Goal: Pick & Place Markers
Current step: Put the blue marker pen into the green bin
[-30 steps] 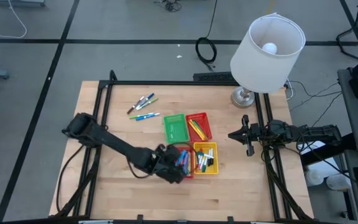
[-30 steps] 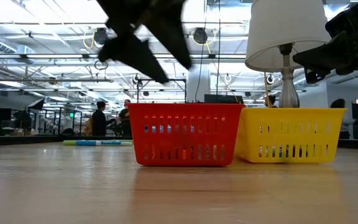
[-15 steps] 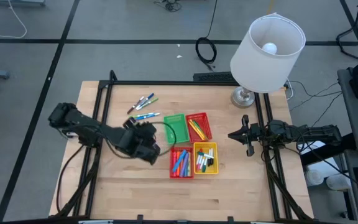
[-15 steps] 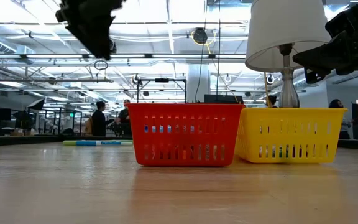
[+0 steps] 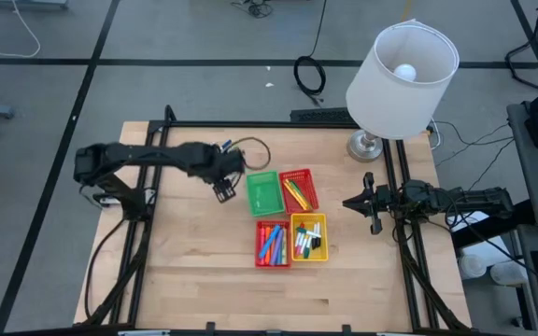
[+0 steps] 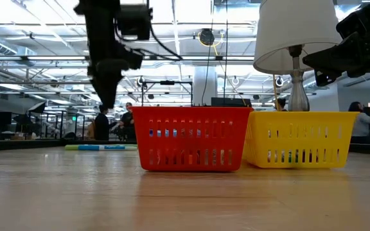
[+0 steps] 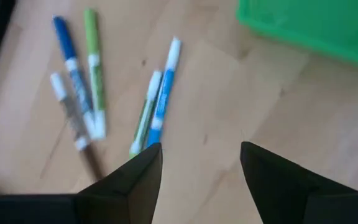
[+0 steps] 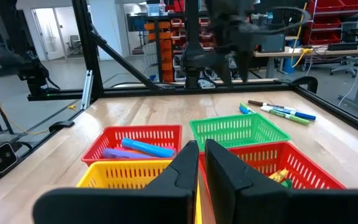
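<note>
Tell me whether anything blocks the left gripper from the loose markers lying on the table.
Nothing visible does. The left gripper hangs open over bare wood, with the loose markers just ahead and the green basket off to one side.

Both arms are dark, jointed links — a thin black cable [image 5: 255, 147] loops at the left wrist.

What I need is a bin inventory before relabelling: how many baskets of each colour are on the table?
green basket: 1
red baskets: 2
yellow basket: 1
Total: 4
</note>
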`<state>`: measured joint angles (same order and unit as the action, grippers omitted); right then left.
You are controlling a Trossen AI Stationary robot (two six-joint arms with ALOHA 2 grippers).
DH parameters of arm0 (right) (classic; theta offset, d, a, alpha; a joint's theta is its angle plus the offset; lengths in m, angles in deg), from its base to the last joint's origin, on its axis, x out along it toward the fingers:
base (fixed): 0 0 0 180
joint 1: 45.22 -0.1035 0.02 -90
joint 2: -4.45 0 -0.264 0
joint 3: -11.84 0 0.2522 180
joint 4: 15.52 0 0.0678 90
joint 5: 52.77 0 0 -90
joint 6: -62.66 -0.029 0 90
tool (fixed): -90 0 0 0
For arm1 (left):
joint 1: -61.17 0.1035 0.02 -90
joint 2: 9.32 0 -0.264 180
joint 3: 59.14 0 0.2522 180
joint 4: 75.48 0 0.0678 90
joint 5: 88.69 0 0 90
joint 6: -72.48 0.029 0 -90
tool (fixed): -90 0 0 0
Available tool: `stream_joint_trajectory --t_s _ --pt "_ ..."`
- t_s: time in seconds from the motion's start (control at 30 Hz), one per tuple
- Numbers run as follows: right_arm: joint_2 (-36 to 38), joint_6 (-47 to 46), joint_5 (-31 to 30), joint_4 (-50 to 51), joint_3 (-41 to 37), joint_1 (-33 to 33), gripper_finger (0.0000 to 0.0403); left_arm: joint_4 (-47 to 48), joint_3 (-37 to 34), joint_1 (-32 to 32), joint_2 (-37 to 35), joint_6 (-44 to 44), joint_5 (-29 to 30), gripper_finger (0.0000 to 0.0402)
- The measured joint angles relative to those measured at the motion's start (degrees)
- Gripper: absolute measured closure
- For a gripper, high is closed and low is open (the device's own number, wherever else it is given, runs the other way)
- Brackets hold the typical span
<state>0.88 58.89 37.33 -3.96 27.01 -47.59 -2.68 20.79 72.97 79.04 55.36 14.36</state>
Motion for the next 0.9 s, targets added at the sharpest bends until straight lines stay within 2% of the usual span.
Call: stream_joint_trajectory --t_s 0.27,0.43,0.67,0.9 --pt "0.0 0.0 0.0 0.0 0.0 0.0 0.0385 -10.3 -9.1 11.1 -0.4 11.1 -7.7 0.0213" --pt "0.0 0.0 0.0 0.0 0.0 0.0 0.0385 -17.6 -12.9 15.6 -0.2 12.7 -13.7 0.0223" --pt "0.0 0.0 0.0 0.0 0.0 0.0 0.0385 -21.3 -15.5 16.6 -0.2 17.7 -15.6 0.0235" --pt "0.0 0.0 0.0 0.0 0.0 0.0 0.0385 -21.9 -16.1 16.2 0.0 17.5 -15.6 0.0236"
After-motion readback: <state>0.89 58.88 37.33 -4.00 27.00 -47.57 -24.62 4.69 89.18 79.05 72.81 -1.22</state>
